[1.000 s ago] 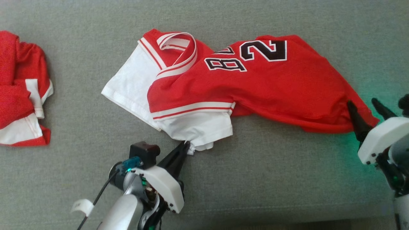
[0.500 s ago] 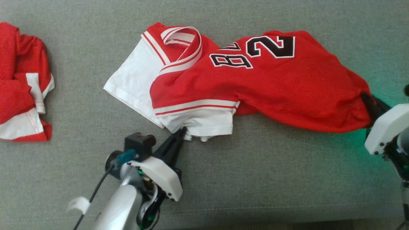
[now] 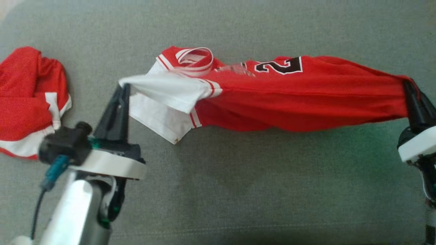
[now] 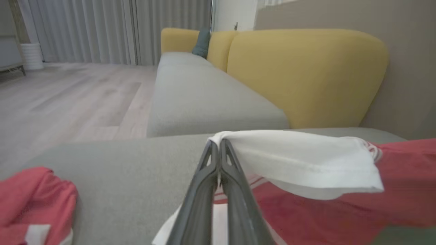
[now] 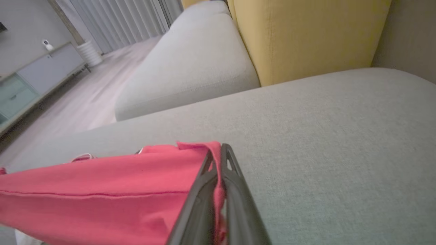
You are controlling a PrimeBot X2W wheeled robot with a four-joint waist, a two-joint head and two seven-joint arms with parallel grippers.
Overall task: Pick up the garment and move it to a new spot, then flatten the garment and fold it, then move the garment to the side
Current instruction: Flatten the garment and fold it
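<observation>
Because each gripper pinches just a small bit of cloth, the nearest risk sits at the fingertips. The left gripper (image 3: 123, 89), low on the left of the head view, is clamped on the corner of a white sleeve. The right gripper (image 3: 407, 86), at the right edge, is clamped on a bunched red hem.

The jersey (image 3: 289, 102), red with white sleeves and a black number, hangs stretched between them above the grey sofa seat (image 3: 238, 190). Its middle sags, and one white sleeve droops toward the cushion; whether it touches is unclear.

Pulling the arms wider would likely tug the thin sleeve corner free, dropping that end in a heap. Lowering unevenly could land the twisted body rolled rather than flat, with the collar tucked under. Carrying it leftward could drag it onto a second red garment (image 3: 30, 98), crumpled at the seat's left end, well apart from the jersey.

The left forearm rises from the bottom left corner, and its dark fingers point up and slightly right. Of the right arm, a white wrist housing shows, with its fingers leaning up and left. In each wrist view the fingers press together with cloth between them. Beyond the seat stand a yellow backrest (image 4: 306, 75) and a pale wood floor (image 4: 68, 95).
</observation>
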